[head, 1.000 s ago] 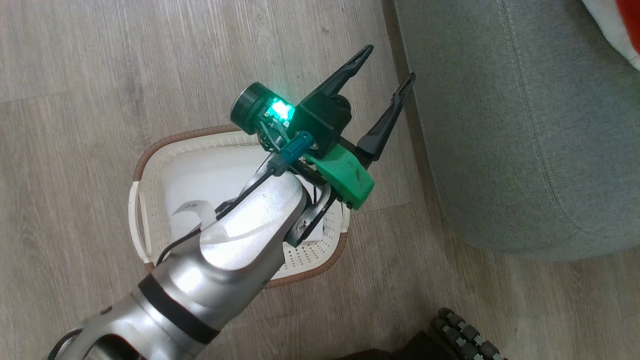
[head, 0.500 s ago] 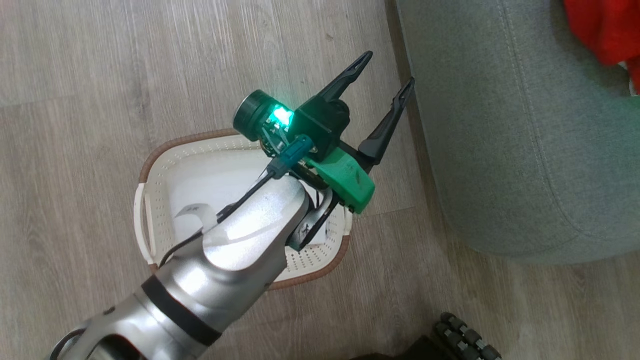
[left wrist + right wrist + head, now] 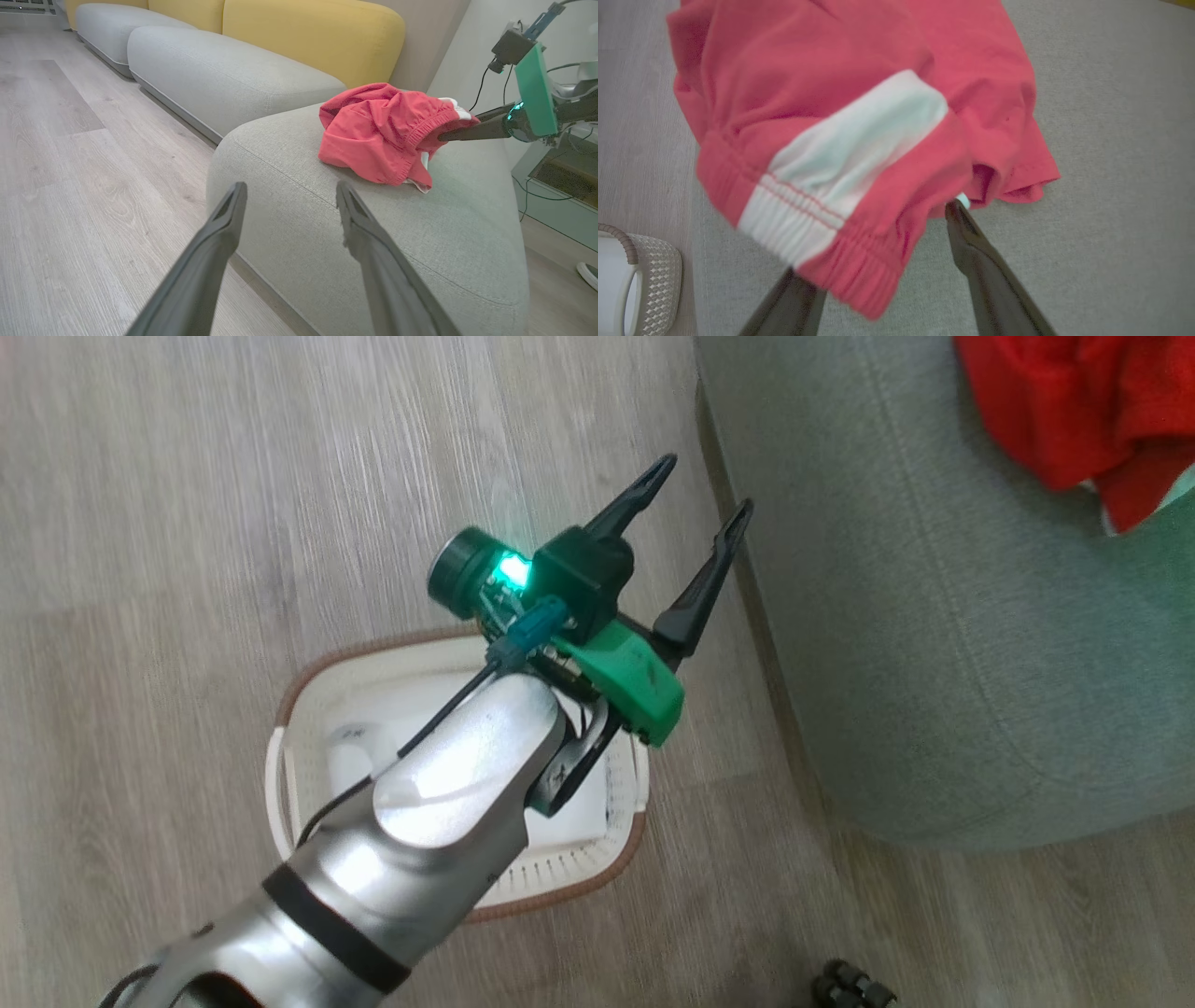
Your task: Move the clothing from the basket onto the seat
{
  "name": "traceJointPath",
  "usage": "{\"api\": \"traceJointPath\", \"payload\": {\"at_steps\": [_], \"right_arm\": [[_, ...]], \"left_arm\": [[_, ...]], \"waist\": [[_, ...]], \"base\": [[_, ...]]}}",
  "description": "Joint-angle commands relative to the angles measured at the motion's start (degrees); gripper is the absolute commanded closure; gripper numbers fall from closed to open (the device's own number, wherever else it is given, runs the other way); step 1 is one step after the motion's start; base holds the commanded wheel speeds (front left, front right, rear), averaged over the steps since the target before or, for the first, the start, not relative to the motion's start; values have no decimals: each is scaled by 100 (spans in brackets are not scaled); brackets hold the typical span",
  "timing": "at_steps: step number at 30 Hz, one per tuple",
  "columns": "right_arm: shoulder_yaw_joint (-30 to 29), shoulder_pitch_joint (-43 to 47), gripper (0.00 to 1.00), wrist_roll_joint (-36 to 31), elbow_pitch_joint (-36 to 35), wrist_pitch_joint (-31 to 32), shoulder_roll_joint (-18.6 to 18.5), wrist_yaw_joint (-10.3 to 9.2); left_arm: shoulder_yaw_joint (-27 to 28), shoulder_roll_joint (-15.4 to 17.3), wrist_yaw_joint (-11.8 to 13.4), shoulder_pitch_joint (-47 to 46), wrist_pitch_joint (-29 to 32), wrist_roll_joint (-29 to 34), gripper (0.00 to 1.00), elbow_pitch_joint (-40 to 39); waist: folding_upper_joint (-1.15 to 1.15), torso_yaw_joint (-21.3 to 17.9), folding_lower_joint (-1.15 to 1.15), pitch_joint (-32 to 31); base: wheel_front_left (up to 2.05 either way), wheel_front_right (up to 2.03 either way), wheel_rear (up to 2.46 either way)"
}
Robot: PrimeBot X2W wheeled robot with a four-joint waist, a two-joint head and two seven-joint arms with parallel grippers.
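The floor [image 3: 187, 476] is pale grey wood in long boards. Far off, grey couch cushions [image 3: 224, 70] sit in a row, yellow back cushions [image 3: 313, 32] behind them, by a pale wall [image 3: 460, 46].

- The clothing [image 3: 378, 130] is showing bright red, with a white band and thin red lines crossing its gathered hem.
- The seat [image 3: 934, 644] is showing plain grey-green.
- The basket [image 3: 579, 873] is showing cream-white, dotted with small holes, under a brown rim.
- The floor [image 3: 187, 523] is showing pale grey-brown wood grain.
- The left gripper [image 3: 703, 485] is showing black fingers, a green housing and a glowing green light.
- The back cushions [image 3: 313, 37] are showing mustard yellow.
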Motion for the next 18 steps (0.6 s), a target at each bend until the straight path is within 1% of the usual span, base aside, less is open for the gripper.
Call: {"api": "traceJointPath", "payload": {"at_steps": [1,4,5,9,13,18], "right_arm": [[143,-8,0,79,-35,102,-367,-2],[380,-53,0,113,-77,240,-419,-2],[380,-53,0,113,-77,240,-419,-2],[643,-152,0,83,-245,210,-510,-2],[887,-248,0,-101,-544,-97,-616,-2],[962,-279,0,-78,-860,-661,-696,-2]], "left_arm": [[212,35,-58,76,-68,-55,0,-177],[335,96,-103,293,-69,-92,0,-257],[335,96,-103,293,-69,-92,0,-257],[533,194,-137,634,-70,-126,0,-418],[741,315,-149,980,-70,-143,0,-596],[992,490,-135,1343,-70,-139,0,-830]], "waist": [[0,-55,0,-336],[0,-83,0,-670],[0,-83,0,-670],[0,-114,0,-1072],[0,-106,0,-1412],[0,-33,0,-1748]], "base": [[0,0,0],[0,0,0],[0,0,0],[0,0,0],[0,0,0],[0,0,0]]}}
